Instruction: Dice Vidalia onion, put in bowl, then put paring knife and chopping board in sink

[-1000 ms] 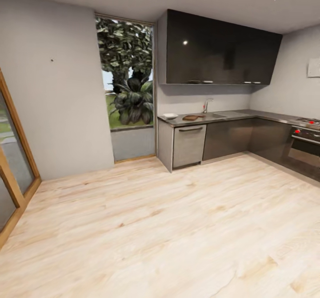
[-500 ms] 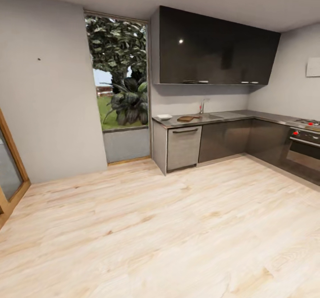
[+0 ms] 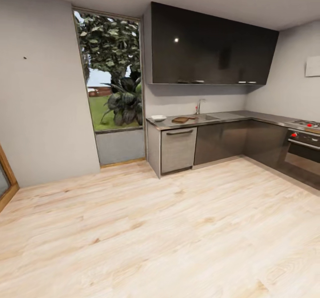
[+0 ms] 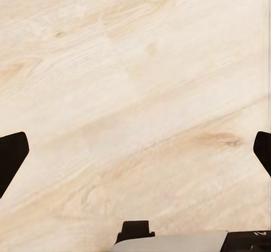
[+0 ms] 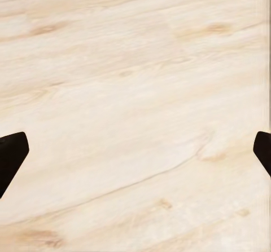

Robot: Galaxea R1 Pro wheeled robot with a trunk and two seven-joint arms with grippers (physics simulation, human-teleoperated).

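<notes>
The robot stands on a light wooden floor (image 3: pixel 178 236), well apart from the kitchen corner, and the countertop (image 3: pixel 231 117) serves here as the landmark. At the countertop's end nearest the tall window (image 3: pixel 111 73) sits the white bowl (image 3: pixel 158 117); from this far I cannot tell if anything is in it. Just beside the bowl, further along the countertop, lies the dark-brown chopping board (image 3: pixel 180 120), flat on the surface. A thin shape near the board's far edge may be the paring knife, but it is too small to be sure. Beyond the board is the sink (image 3: pixel 205 117) with its curved chrome tap (image 3: pixel 198 106) rising behind it; the inside of the basin is hidden from this angle, so what it holds cannot be seen. Under the countertop are grey cabinet fronts (image 3: pixel 220 140), and above it hangs a glossy black wall cabinet (image 3: pixel 209 45). At the far right end stands an oven with red knobs (image 3: pixel 304 149). In the left wrist view the left gripper (image 4: pixel 135 153) hangs over bare floor planks with its dark fingertips (image 4: pixel 11 156) spread wide and nothing between them. In the right wrist view the right gripper (image 5: pixel 135 153) is the same, its fingertips (image 5: pixel 11 156) wide apart over the floor and holding nothing.
</notes>
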